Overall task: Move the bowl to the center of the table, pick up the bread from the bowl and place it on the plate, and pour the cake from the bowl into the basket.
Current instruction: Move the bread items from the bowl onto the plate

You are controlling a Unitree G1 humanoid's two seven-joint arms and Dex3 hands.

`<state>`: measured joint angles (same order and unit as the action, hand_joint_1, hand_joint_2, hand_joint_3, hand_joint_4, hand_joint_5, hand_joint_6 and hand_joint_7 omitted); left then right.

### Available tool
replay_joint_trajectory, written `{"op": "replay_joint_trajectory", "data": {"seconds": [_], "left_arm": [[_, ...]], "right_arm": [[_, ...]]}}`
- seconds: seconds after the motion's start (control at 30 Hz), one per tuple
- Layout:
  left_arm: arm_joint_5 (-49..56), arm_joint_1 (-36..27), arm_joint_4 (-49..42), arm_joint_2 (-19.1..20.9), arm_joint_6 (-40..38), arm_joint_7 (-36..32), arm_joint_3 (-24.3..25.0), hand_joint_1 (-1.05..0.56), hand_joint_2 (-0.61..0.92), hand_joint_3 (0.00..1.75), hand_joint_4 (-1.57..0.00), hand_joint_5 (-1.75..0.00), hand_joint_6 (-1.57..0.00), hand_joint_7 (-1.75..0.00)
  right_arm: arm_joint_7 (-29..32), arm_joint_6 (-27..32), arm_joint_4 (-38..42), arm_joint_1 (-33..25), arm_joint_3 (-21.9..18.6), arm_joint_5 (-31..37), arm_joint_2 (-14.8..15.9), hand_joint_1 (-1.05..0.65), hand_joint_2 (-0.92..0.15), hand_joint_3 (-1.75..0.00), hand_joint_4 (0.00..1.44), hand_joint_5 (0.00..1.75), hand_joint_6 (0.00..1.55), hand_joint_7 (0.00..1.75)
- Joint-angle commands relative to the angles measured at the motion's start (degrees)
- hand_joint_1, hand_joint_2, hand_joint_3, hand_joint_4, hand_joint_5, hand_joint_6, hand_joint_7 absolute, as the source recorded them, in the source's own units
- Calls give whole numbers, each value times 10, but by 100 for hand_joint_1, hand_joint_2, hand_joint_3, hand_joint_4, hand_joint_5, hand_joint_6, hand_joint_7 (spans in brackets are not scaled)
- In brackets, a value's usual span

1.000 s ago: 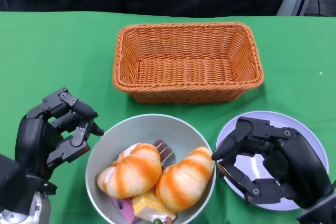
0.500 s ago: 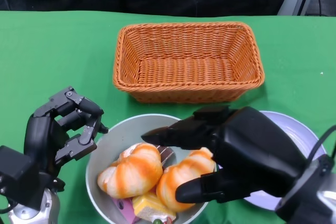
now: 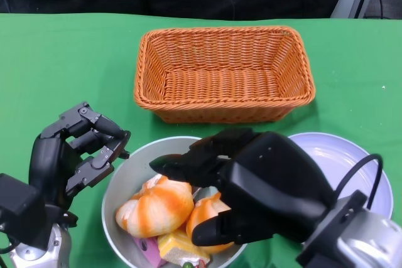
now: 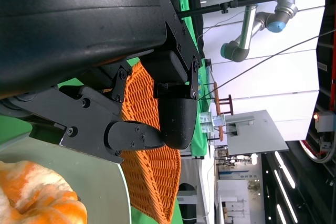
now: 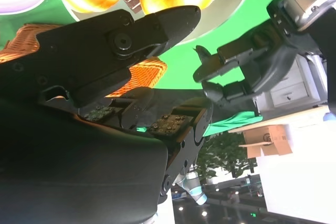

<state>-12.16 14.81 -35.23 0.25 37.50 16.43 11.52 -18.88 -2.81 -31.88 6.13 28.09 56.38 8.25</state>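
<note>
Over the round grey bowl (image 3: pixel 125 183), the right hand (image 3: pixel 251 183) has swung in from the plate's side, fingers apart above the orange bread rolls (image 3: pixel 156 205) lying inside; the left hand (image 3: pixel 69 155) waits curled beside its rim.

The right hand (image 3: pixel 251 183) has left the plate (image 3: pixel 361 161) at the near right, where it hovered a second ago, and swung left across the bowl (image 3: pixel 129 180). Half a second ago it sat over the right-hand bread (image 3: pixel 207 211); now it reaches further left, its upper fingers (image 3: pixel 173 164) above the left-hand bread (image 3: pixel 154 205) and the lower one low beside the right-hand bread. More of the plate now shows. The left hand (image 3: pixel 69 155) has edged closer to the bowl's left rim, its fingers (image 3: pixel 116 142) just beside it.
</note>
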Motion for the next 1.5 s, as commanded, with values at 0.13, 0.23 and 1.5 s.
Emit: {"op": "replay_joint_trajectory", "data": {"seconds": [0.13, 0.23, 1.5], "left_arm": [[-12, 7, -3, 5, 11, -8, 12, -20, 92, 21, -76, -151, -84, -118], [-7, 6, 8, 1, 1, -29, 15, -19, 91, 19, -77, -151, -87, -108], [-50, 17, 6, -22, 8, -37, 34, -16, 77, 52, -78, -155, -86, -109]], "right_arm": [[87, 2, 63, 10, 35, 120, -8, -88, -92, -3, 67, 11, 58, 1], [99, 8, 86, 11, 46, 143, -14, -89, -92, -5, 65, 9, 58, 1], [289, 34, 338, 81, 132, 175, -42, -77, -91, -4, 67, 4, 54, 1]]}}
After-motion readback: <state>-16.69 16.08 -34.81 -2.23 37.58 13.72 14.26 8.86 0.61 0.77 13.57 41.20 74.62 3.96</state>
